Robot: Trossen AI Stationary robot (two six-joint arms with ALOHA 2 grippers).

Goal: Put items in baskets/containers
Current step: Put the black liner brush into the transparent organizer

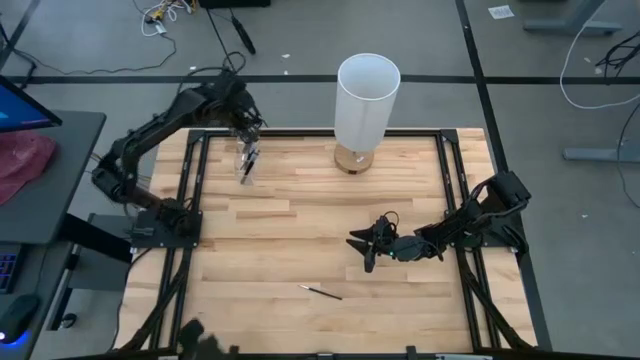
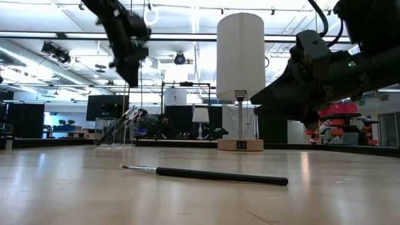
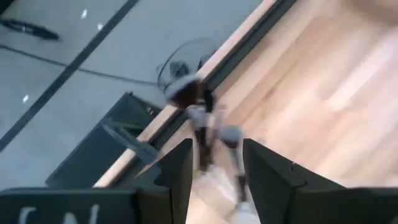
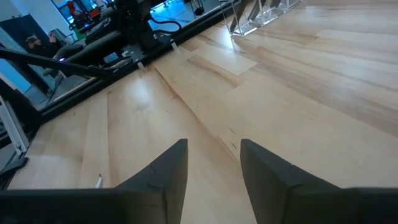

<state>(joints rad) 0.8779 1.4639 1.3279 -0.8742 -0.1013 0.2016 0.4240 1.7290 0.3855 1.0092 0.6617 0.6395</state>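
- One brush (image 2: pixel 206 175) lies on the table's (image 1: pixel 300 240) near side, not yet collected.
- Other brushes stand in the clear cup (image 1: pixel 247 160) at the far left.
- Left gripper (image 1: pixel 247 128) hovers over the cup, jaws parted, empty.
- Right gripper (image 1: pixel 368 245) waits open, empty, nearer the loose brush.

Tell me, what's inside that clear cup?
Several brushes stand leaning inside the cup, bristle heads poking above its rim. The left hand hovers above it. Their exact number is unclear; they overlap.
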